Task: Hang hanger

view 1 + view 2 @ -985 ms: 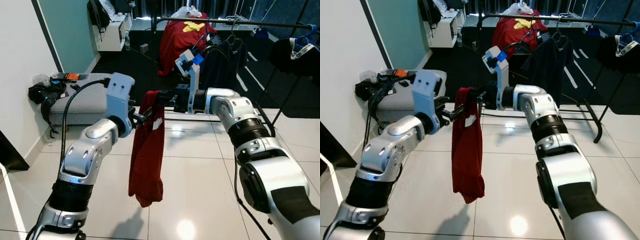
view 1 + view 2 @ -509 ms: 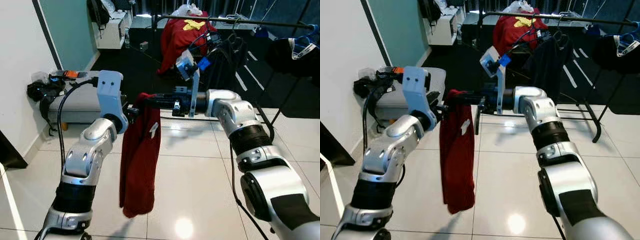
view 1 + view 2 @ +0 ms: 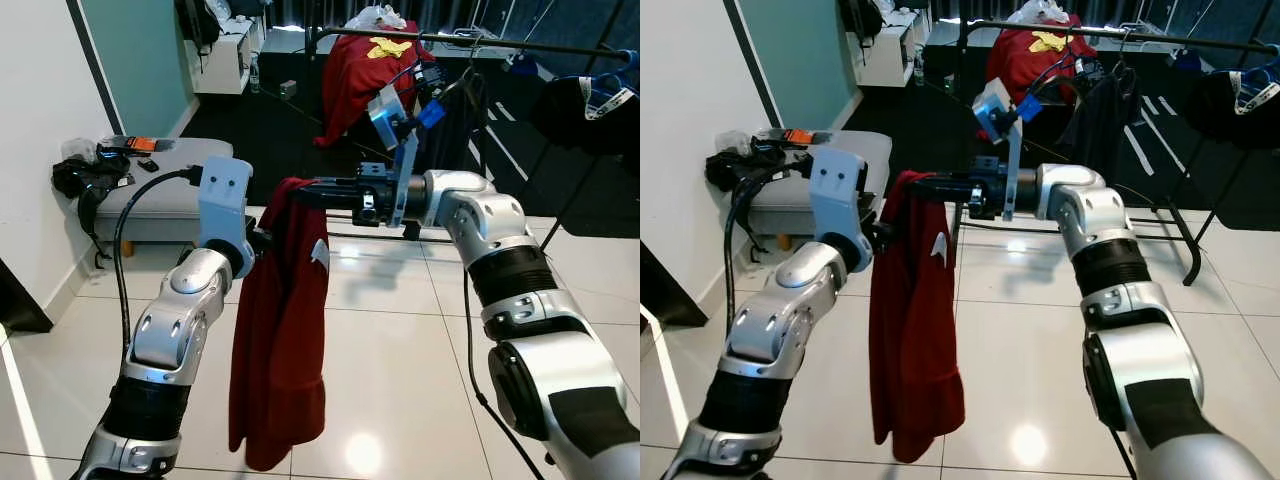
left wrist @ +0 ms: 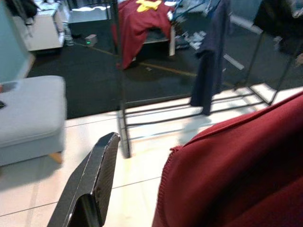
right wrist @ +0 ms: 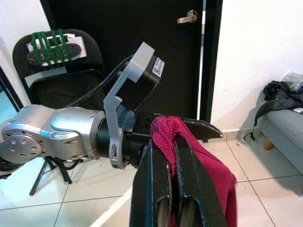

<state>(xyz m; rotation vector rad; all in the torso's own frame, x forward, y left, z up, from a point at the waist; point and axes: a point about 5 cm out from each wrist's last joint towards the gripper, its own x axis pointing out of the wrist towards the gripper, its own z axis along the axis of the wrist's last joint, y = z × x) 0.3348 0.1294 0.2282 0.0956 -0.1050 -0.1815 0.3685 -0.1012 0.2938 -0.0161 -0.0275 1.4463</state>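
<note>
Your glossy tile floor [image 3: 400, 380], clothes rack [image 3: 470, 42] behind, right end effector [image 5: 173, 156] clamped on red shirt [image 3: 280, 330], left end effector [image 4: 90, 189] state unclear, shirt now hanging lower, nearer you.

Silver jointed arms, black bands and cables; grey wrist brackets, apparently camera mounts.

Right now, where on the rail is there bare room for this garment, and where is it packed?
Bare stretch: rail between dark garment and black clothing at far right. Crowded: left end, red shirt against dark garment. Right gripper pinches red garment; left gripper alongside.
</note>
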